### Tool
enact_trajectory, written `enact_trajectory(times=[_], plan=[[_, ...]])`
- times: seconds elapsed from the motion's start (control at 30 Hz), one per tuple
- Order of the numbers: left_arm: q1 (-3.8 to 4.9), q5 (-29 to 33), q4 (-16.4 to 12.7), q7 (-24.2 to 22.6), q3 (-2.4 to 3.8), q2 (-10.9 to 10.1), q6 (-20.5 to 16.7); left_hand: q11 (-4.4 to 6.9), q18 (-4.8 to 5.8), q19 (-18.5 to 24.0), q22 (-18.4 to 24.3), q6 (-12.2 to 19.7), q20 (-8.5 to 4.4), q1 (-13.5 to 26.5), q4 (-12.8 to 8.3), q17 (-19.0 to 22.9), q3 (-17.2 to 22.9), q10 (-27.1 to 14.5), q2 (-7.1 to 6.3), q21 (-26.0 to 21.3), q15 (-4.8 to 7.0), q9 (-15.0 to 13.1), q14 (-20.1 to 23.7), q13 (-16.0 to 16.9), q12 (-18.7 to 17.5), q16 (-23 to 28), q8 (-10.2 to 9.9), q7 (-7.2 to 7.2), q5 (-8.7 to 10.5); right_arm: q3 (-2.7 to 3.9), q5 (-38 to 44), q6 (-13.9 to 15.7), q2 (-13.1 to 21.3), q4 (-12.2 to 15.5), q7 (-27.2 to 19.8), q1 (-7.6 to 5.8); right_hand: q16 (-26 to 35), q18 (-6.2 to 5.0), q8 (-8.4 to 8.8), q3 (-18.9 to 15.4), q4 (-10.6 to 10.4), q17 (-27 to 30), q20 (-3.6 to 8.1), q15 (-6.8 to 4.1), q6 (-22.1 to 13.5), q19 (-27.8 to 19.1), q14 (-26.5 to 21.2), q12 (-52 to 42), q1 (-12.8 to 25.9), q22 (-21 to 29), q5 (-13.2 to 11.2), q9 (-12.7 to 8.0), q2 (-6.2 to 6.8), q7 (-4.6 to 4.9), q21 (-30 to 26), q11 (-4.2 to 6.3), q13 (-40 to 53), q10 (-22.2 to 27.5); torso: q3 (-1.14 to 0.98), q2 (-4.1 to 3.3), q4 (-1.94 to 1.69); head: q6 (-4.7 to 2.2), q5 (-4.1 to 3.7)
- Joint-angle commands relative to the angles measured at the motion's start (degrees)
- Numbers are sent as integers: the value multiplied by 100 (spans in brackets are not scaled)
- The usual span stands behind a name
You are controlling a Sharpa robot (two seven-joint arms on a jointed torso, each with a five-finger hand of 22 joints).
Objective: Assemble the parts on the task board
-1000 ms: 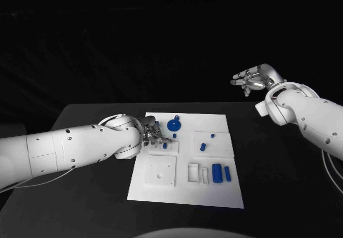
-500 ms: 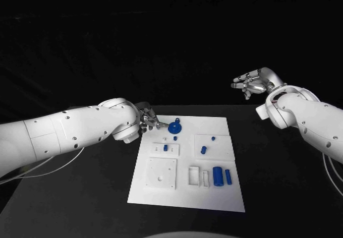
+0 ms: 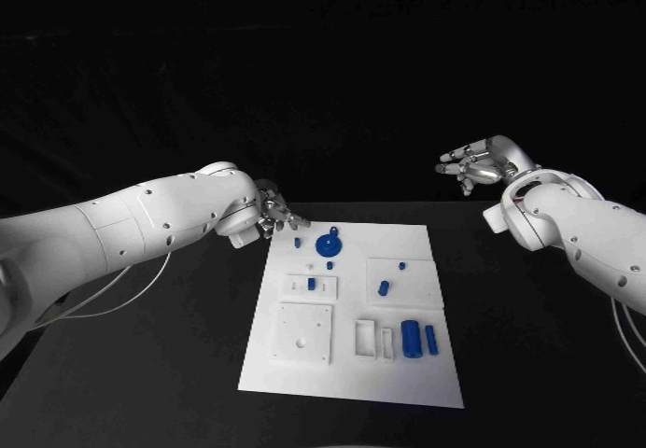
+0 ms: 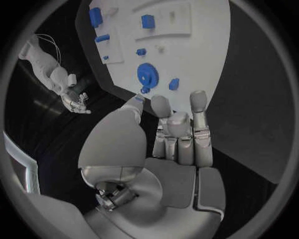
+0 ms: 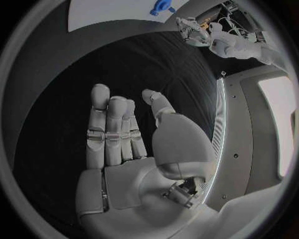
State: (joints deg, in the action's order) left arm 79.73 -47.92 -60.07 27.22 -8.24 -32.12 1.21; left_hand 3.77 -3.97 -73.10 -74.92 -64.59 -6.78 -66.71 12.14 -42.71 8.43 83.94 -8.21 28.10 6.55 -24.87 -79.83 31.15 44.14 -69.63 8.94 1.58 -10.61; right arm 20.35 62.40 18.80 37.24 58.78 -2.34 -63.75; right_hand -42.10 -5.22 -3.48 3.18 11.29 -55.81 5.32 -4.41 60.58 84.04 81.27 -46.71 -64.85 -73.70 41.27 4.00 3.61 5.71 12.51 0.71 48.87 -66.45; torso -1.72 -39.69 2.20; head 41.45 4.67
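The white task board [image 3: 353, 369] lies in the middle of the black table. On it are a blue gear [image 3: 328, 245] near the far edge, two blue cylinders [image 3: 409, 332] at the right, and several small blue pieces [image 3: 384, 287]. My left hand [image 3: 279, 219] hovers at the board's far left corner with its fingers curled and nothing in them. In the left wrist view the left hand [image 4: 177, 139] points toward the gear [image 4: 147, 75] and the board [image 4: 199, 64]. My right hand [image 3: 474, 163] is raised beyond the board's far right corner; the right hand [image 5: 124, 144] is half curled and holds nothing.
White raised blocks [image 3: 303, 331] and slots [image 3: 366, 336] stand on the board's near half. Bare black table [image 3: 148, 373] surrounds the board on all sides. The right wrist view catches the board's far edge [image 5: 106, 12] and my left hand [image 5: 190, 27].
My left hand has moved from above the board's left side to the far left corner. The right hand stays raised, barely moved.
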Motion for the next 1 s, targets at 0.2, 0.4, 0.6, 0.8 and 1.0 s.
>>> enact_trajectory(times=[0.2, 0.4, 0.6, 0.8, 1.0], plan=[[23, -17, 653, -170, -5, 365, 853, -31, 102, -25, -94, 81, 10, 108, 105, 25, 3, 60, 28, -29, -27, 149, 76, 37, -38, -12, 234, -10, 89, 3, -19, -86, -5, 45, -34, 1, 19, -85, -12, -43, -24, -3, -12, 24, -51, 197, -6, 2, 4, -2, 46, -4, -6, 6, -8, -15, -11, 19, 16, -125, 52, -48, 9], [20, -91, 969, -169, -13, 521, 951, -38, 115, 4, -92, 212, 16, 201, 325, 124, 2, 20, -62, -68, -36, 97, 136, 25, -57, 24, 458, -11, 341, 3, -19, -93, 9, 68, -28, 1, 19, -85, -12, -36, -49, -2, -12, 24, -55, 196, -7, 3, 15, -2, 100, -5, 1, 6, -5, -14, -14, 21, 27, -165, 74, -74, 7], [20, -185, 1143, -162, -16, 569, 854, -33, 114, -4, -94, 218, 15, 267, 418, 123, 12, 28, -126, -69, -33, 109, 132, 23, -52, 12, 508, -20, 526, 3, -19, -90, 9, 70, -27, 0, 18, -85, -12, -19, -82, -1, -11, 23, -56, 196, -6, 4, 18, 1, 138, -5, 13, 6, -13, -14, -16, 21, 26, -175, 73, -83, 24], [20, -261, 1212, -151, -17, 562, 802, -31, 113, -11, -94, 222, 13, 276, 414, 117, 29, 34, -109, -67, -30, 102, 124, 20, -53, 4, 533, -24, 518, 3, -19, -92, 2, 58, -29, 0, 18, -84, -11, -8, -97, -1, -11, 23, -57, 197, -7, 4, 14, 1, 149, -5, 23, 5, -10, -14, -17, 21, 28, -173, 72, -82, 21], [21, -282, 1205, -143, -17, 537, 968, -17, 112, -22, -95, 174, 11, 259, 389, 79, 36, 58, -59, -63, -21, 53, 98, 19, -50, -25, 615, -47, 436, 3, -19, -94, 1, 46, -30, 0, 18, -84, -11, -8, -97, -1, -11, 23, -57, 197, -7, 4, 14, 1, 149, -5, 23, 5, -10, -14, -17, 21, 31, -175, 74, -79, 27]])
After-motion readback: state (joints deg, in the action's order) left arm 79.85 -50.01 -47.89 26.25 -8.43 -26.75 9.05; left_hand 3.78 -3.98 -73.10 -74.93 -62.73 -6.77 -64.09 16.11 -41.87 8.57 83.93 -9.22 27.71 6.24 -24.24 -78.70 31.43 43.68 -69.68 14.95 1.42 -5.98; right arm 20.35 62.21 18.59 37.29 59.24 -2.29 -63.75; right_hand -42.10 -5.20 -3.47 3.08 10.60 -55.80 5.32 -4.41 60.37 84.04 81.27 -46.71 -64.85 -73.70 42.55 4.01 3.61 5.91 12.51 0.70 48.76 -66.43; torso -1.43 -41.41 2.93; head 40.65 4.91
